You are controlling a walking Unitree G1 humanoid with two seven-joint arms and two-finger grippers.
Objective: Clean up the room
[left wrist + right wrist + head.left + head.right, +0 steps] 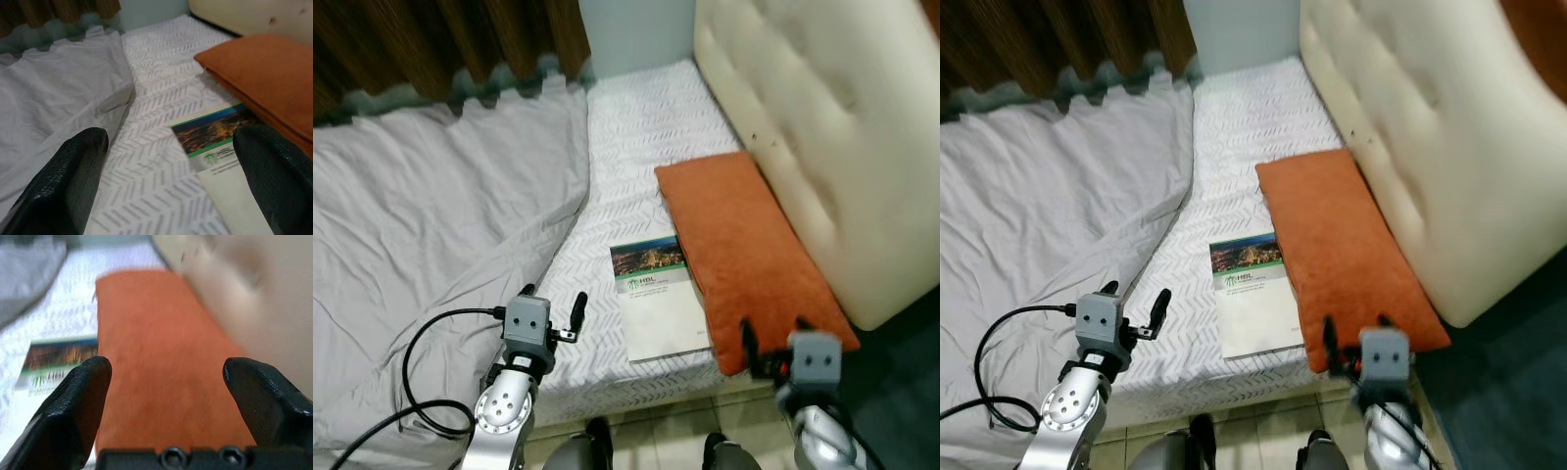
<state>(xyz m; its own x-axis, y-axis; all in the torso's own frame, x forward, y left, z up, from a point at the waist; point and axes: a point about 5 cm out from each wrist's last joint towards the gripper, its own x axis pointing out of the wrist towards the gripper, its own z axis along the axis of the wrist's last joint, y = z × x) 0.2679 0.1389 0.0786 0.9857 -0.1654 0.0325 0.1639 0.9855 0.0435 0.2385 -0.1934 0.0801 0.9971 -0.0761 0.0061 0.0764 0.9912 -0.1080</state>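
Left gripper (552, 311): I see my fingers (63, 186) spread wide, holding nothing, poised over the near edge of the bed.
Right gripper (773, 338): fingers (73, 406) parted and holding nothing, at the near end of the cushion.
Orange cushion (744, 250): straight ahead of my right fingers, its near end between them in the right wrist view; it lies flat on the patterned sheet and its right side lies against the cream headboard (822, 127).
Booklet (656, 299): flat on the sheet, ahead of my left fingers and toward the right one; its right edge sits just beside or slightly under the cushion, I cannot tell which.
Grey duvet (431, 215): rumpled, beyond and outside my left finger.
Patterned sheet (636, 137): bare strip running ahead between duvet and cushion.
Black cable (421, 377): loops from my left wrist across the duvet.
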